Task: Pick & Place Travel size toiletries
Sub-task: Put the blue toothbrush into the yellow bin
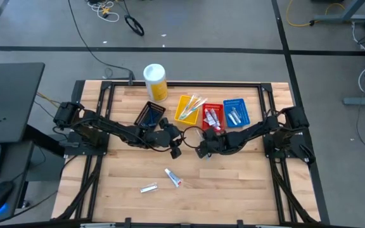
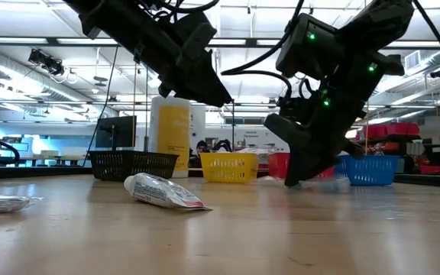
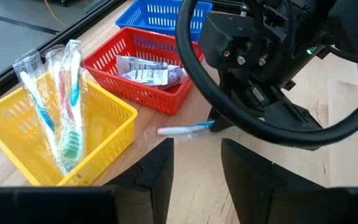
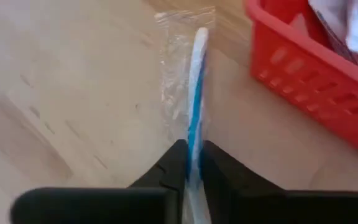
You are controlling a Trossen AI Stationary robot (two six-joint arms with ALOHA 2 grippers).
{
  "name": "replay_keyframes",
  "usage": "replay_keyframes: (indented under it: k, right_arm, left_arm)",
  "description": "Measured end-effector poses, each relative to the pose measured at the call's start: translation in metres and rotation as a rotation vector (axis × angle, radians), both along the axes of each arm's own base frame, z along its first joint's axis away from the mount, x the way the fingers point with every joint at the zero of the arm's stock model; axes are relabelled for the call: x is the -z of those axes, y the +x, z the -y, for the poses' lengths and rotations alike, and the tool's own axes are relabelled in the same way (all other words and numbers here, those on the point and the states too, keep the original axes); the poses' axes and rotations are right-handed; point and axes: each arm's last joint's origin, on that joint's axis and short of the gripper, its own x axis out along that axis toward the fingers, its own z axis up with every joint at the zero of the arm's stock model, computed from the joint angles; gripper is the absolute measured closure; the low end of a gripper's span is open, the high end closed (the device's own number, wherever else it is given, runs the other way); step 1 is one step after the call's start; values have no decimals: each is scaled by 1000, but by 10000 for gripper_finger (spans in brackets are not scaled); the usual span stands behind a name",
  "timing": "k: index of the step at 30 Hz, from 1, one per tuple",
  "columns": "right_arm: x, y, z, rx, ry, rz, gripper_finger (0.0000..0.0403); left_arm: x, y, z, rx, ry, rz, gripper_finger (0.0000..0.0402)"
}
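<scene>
Seemingly, right tool pinches toothbrush just beside red tray.

Four baskets sat in a row at worktop rear, canister behind them. Right pincer nipped a wrapped toothbrush beside 3rd basket. A tube and a clear-wrapped packet lay nearer front.
</scene>
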Motion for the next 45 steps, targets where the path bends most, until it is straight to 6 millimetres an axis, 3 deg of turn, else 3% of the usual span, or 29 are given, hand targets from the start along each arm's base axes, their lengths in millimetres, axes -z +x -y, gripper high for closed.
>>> replay_keyframes:
  k: [7, 11, 14, 22, 34, 45]
  right_arm:
    - [-13, 7, -7, -270, 96, 49, 373]
    - [-31, 16, -12, -509, 104, 166, 374]
    - [-41, 19, -11, -596, 84, 232, 374]
    - [-50, 23, -10, -648, 94, 306, 376]
    - [-54, 27, -9, -669, 67, 361, 377]
    - [-53, 26, -4, -629, 110, 354, 377]
  left_arm:
    - [0, 0, 1, 55, -14, -10, 259]
    - [1, 1, 5, 224, 50, -61, 259]
    - [2, 1, 9, 416, 74, -87, 259]
    - [5, 0, 14, 599, 105, -120, 253]
    - [33, 6, 11, 582, 132, -235, 201]
    - [35, 8, 9, 557, 164, -233, 263]
